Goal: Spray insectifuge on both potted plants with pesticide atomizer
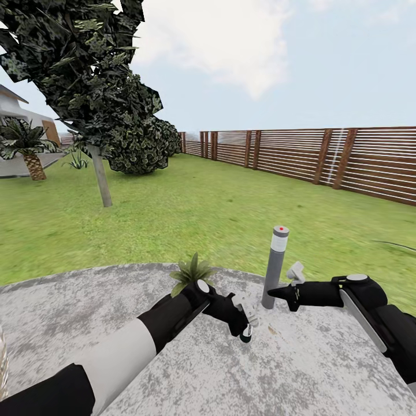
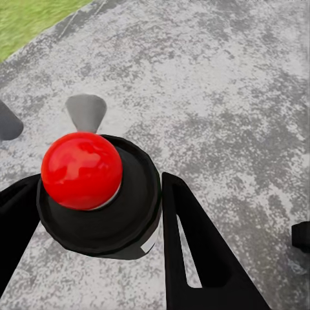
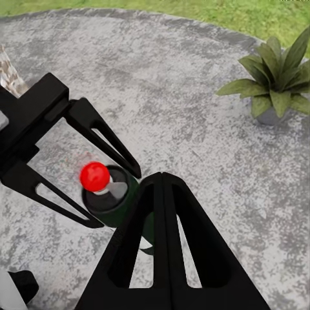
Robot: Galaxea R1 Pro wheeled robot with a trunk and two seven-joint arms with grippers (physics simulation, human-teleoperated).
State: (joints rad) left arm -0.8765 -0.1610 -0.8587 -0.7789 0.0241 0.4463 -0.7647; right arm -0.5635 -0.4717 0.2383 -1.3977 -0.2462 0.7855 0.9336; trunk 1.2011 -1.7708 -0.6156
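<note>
Head view: left claw (image 1: 245, 328), angled downward, grips the pesticide atomizer (image 1: 247, 332).

No legible text, label or number anywhere

This is a home's back garden. A green lawn (image 1: 190, 214) fills the middle of the frame, closed off at the right by a brown slatted wooden fence (image 1: 323, 156). A grey round paved patio (image 1: 231, 370) lies at the bottom, a dark leafy tree (image 1: 98, 86) and a small palm (image 1: 26, 144) stand at upper left, beside a pale house wall (image 1: 14, 115).
</note>
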